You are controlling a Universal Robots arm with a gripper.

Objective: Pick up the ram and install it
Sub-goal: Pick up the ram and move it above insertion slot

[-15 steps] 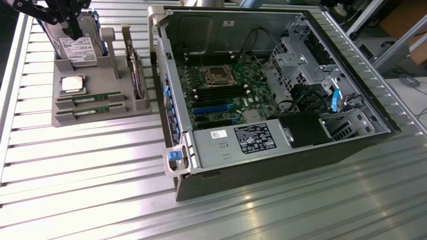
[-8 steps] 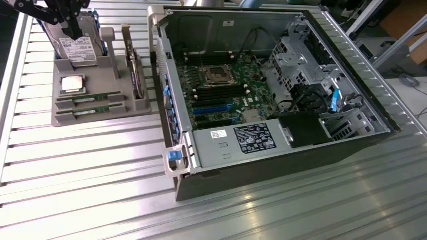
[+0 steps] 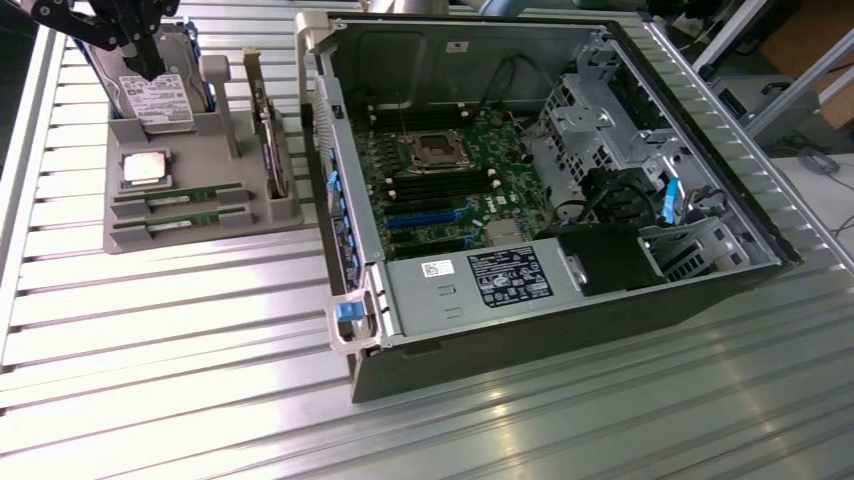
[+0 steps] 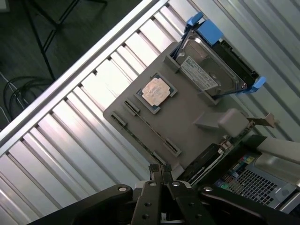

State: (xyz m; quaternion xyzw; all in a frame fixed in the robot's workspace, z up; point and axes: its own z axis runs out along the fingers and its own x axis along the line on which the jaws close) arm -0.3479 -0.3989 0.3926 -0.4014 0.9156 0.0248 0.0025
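- We see the ram (image 3: 178, 198) as a long, thin green strip. It stands on its edge in a slot of the gray holder (image 3: 200, 155).
- A second green stick (image 3: 171, 221) stands in the next slot, just beside the first one. Both are along the holder's near edge, in front of the square silver processor (image 3: 144, 168).
- The holder sits on the ribbed metal table (image 3: 200, 350), by its far corner on the exterior view's left.
- The gripper (image 3: 138, 62) hangs over the holder's far edge, above the hard drive (image 3: 158, 95). Its fingers (image 4: 157, 176) are pressed together with nothing between them. It is well apart from the ram.
- The hard drive has a white label with dark print, too small for us to read.
- In the open computer case (image 3: 747, 190), the gray power box (image 3: 441, 300) has a black label (image 3: 514, 275) and a small white sticker. We cannot read these either.
- The exterior view lets us look into the case. There we see the green motherboard (image 3: 441, 195) with its square socket and rows of long black slots.
- The wrist view looks down on the holder. It shows us the bright blue rails (image 4: 206, 28) on the hard drive, and a dark floor with cables (image 4: 18, 96) past the table's edge.
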